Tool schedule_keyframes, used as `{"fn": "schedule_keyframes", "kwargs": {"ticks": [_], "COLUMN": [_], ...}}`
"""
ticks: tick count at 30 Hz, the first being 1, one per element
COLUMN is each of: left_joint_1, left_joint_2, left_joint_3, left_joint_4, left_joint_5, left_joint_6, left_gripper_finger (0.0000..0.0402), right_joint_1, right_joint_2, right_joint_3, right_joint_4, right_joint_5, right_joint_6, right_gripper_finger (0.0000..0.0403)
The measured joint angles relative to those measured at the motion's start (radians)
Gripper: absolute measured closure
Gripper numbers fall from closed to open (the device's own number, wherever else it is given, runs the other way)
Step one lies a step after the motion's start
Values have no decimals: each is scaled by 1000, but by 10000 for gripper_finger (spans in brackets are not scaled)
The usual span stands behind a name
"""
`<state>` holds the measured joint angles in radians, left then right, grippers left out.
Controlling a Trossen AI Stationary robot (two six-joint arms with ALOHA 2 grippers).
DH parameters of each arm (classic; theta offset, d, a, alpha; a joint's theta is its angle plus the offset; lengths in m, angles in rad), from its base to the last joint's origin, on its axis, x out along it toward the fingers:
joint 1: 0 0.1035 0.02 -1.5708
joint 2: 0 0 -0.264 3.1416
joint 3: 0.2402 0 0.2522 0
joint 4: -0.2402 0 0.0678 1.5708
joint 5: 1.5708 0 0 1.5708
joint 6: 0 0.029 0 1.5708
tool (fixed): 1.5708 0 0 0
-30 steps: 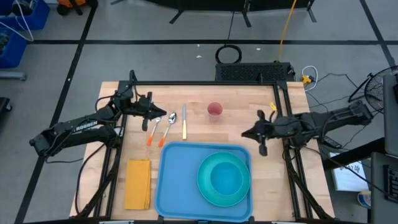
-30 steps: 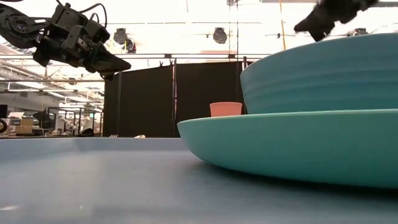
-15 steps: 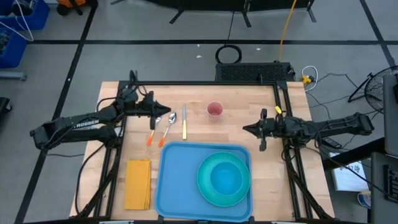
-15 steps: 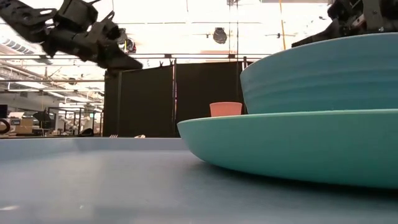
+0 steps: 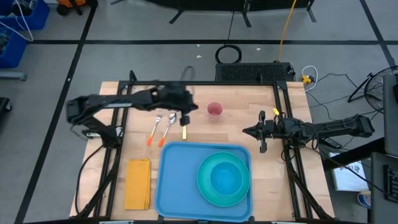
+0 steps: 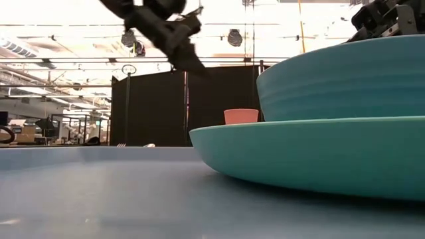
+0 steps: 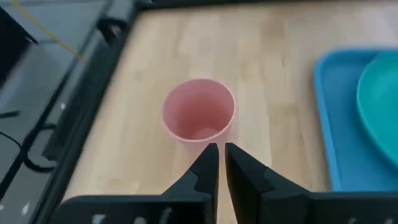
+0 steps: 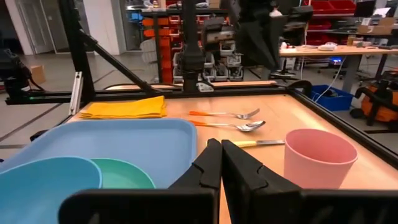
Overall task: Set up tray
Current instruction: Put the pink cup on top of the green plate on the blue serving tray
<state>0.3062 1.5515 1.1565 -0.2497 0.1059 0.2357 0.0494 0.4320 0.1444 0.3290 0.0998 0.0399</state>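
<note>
The tray (image 5: 180, 180) lies flat at the near edge of the desk (image 5: 242, 124), a little right of the middle. A plate (image 5: 204, 185) with a bowl (image 5: 225, 177) on it sits in the tray's right half. A folded napkin (image 5: 138, 183) lies on the wood just beside the tray's left side. Above the tray's left end lie a fork (image 5: 153, 129), a spoon (image 5: 168, 128) and a knife (image 5: 185, 129), side by side. A pink cup (image 5: 214, 109) stands upright near the far edge. The left gripper (image 5: 186, 116) hangs above the knife, just left of the cup, fingers pressed together and holding nothing. The right gripper (image 5: 250, 131) hovers near the right edge, fingers also together and empty.
</note>
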Motion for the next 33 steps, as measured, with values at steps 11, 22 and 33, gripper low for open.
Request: {"fn": "schedule_keyframes", "kwargs": {"ticks": [11,22,33], "left_joint_1": [-57,-84,-73], "left_joint_2": [380,511,580], "left_joint_3": [537,631,630], "left_joint_4": [-474,-511,-475], "left_joint_5": [-100,-107,-114], "left_joint_6": [283,525,574], "left_gripper_finger": [180,66,110], "right_joint_1": [0,0,-1], "right_joint_2": [0,0,0], "right_joint_3": [0,0,1], "right_joint_4": [-5,-41,-48], "right_joint_5": [0,0,0], "right_joint_6": [-2,10,19], "right_gripper_finger": [403,403,403]}}
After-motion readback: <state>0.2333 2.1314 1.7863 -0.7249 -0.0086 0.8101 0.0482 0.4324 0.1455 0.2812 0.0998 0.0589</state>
